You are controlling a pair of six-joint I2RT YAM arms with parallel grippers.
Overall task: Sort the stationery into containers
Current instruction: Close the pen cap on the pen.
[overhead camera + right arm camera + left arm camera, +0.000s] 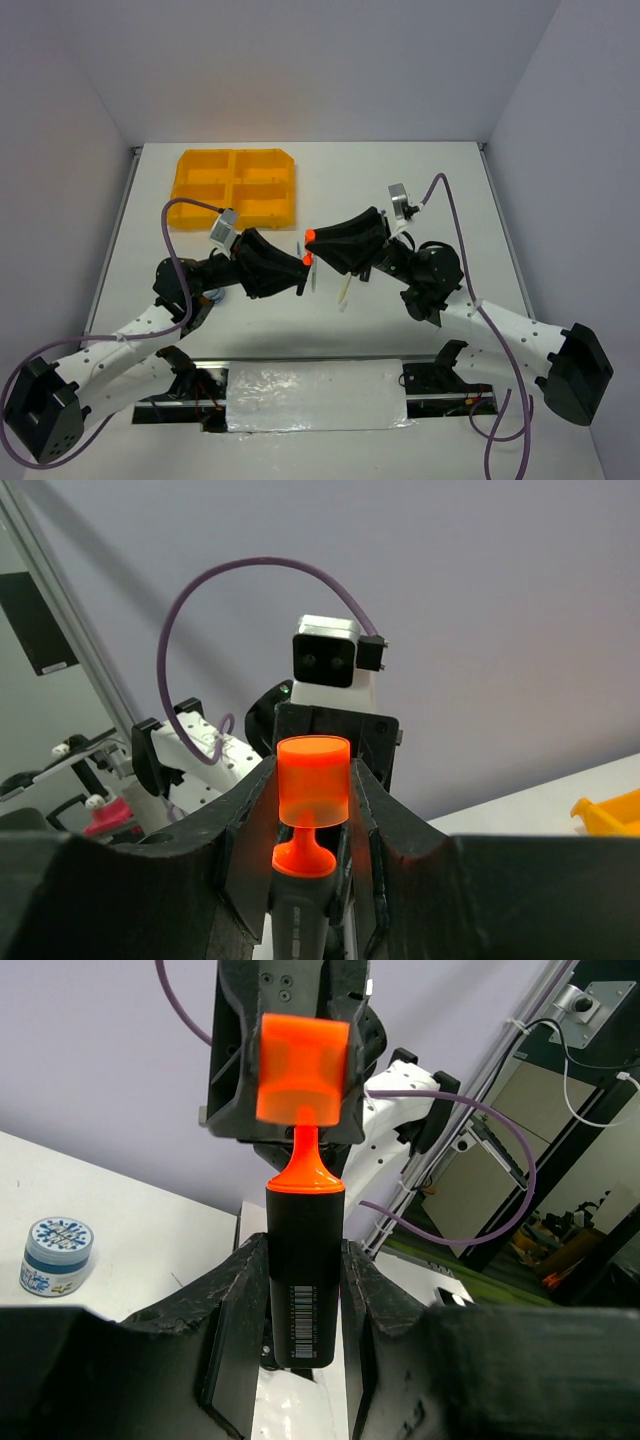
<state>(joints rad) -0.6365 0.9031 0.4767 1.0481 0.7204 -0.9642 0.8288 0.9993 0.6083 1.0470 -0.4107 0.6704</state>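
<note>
My left gripper [303, 1252] is shut on a short black marker [305, 1300] and holds it above the table. The marker's orange nib [304, 1155] points at my right gripper [312, 772]. The right gripper is shut on the marker's orange cap [313, 780], and the nib's end sits at the cap's mouth. From above, the left gripper [300, 268] and right gripper [314, 240] meet tip to tip at mid-table, with the cap [310, 235] over the nib collar [306, 259]. The orange-yellow four-compartment tray [236, 186] lies at the far left. A round grey-blue jar [57, 1255] stands on the table.
A thin pen [298, 247] and a pale stick [345, 292] lie on the table under the meeting grippers. A small blue item [210, 296] shows beneath the left arm. A foil-wrapped block [315, 395] sits at the near edge between the arm bases.
</note>
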